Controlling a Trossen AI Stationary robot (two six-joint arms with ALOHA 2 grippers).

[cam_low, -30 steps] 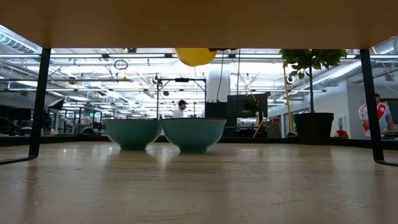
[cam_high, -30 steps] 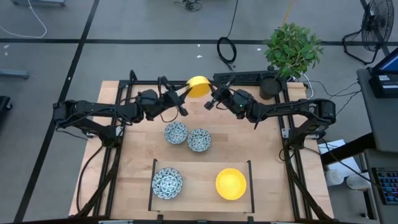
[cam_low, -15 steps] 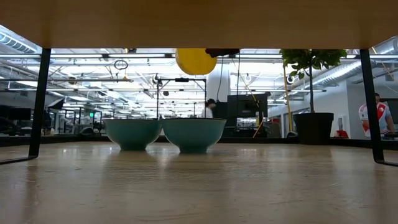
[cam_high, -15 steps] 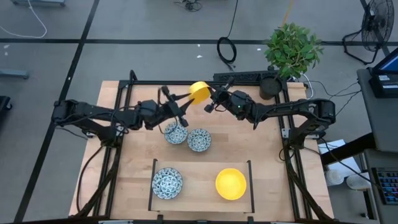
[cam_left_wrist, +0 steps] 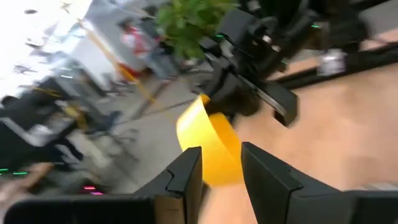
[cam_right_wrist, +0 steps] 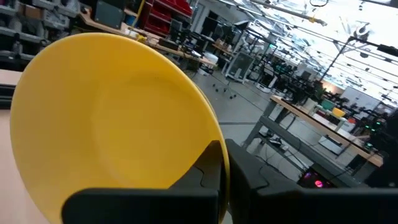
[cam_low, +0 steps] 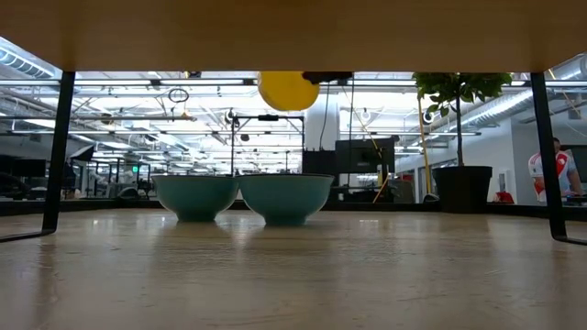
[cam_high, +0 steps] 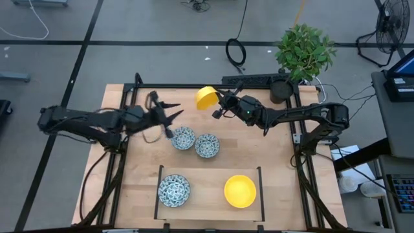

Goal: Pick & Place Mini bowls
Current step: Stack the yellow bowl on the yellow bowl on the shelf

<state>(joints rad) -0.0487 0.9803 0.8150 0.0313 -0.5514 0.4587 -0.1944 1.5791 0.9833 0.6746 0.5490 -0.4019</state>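
Note:
My right gripper [cam_high: 218, 103] is shut on a bright yellow mini bowl [cam_high: 206, 98], held up over the table's far middle; the bowl also shows in the low view [cam_low: 287, 90]. My left gripper [cam_high: 171, 120] is open and stands left of that bowl, clear of it, above the table. Two blue-patterned bowls [cam_high: 183, 138] [cam_high: 207, 145] stand side by side on their bases on the table. A third patterned bowl [cam_high: 174, 189] and a second yellow bowl [cam_high: 240, 191] stand inside a black-framed area [cam_high: 160, 194] near the table's near edge. My right gripper pinches the yellow bowl's rim [cam_right_wrist: 210, 149], one finger [cam_right_wrist: 205, 177] inside the bowl and one outside. The fingers come about level from the table's right side. The bowl is lifted clear and tipped on its side, its hollow [cam_right_wrist: 118, 130] facing the wrist camera.
A dark plant pot [cam_high: 281, 90] with a green plant [cam_high: 304, 48] stands at the table's far right corner. Black frame rails [cam_high: 126, 103] run along the table's edges. Bare wood lies between the two patterned bowls and the framed area. People show in the room beyond.
My left gripper has drawn back from the yellow bowl toward the table's left edge. The bowl has stayed in my right gripper.

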